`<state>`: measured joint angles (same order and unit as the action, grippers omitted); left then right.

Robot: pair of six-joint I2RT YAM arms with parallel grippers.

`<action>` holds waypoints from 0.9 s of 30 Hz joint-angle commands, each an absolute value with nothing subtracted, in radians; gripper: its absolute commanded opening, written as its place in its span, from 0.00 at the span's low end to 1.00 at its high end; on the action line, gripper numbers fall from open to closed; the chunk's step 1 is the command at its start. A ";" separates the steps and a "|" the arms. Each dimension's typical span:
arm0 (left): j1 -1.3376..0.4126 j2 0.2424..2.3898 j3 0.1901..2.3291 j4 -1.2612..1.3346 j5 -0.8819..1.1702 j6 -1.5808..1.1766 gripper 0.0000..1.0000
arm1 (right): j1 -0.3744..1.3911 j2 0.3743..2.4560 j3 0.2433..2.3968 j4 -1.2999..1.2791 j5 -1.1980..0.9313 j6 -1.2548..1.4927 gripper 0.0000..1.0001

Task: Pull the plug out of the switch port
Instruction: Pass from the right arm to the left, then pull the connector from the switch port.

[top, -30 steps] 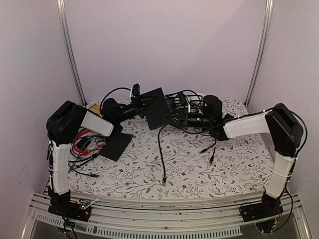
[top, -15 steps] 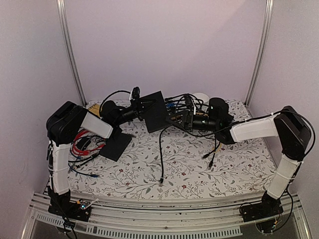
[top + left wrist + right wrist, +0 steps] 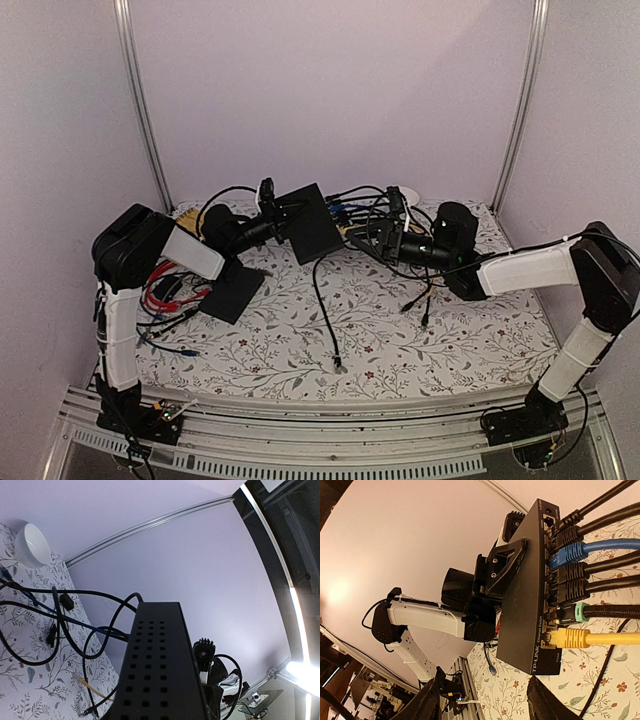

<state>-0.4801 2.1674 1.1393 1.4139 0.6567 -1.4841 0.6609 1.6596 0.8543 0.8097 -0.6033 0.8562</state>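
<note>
- Holding the flat black box switch up at the far middle, the left gripper is clamped on its left end.
- Just right of the sockets, the right gripper is partly open and empty.
- I think the switch is light, hard and smooth.
- Pinch 1 stiff plug head, maybe the yellow plastic plug, not its bendy cable.

— The switch?
— Matte black, white lettering.
— And what's in it?
— A blue plug, a yellow plug, a green-collared plug, the others black.
— Underneath?
— White cloth, leafy sprigs and small red flowers. Red cables lie at the left.
</note>
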 commanded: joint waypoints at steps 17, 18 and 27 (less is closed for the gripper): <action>-0.481 2.108 1.154 1.586 0.604 -1.520 0.00 | 0.664 1.746 0.862 0.910 -0.513 0.993 0.45; -0.480 2.109 1.155 1.587 0.607 -1.520 0.00 | 0.664 1.749 0.863 0.913 -0.509 0.996 0.45; -0.488 2.109 1.154 1.597 0.607 -1.522 0.00 | 0.665 1.786 0.893 0.947 -0.482 1.031 0.45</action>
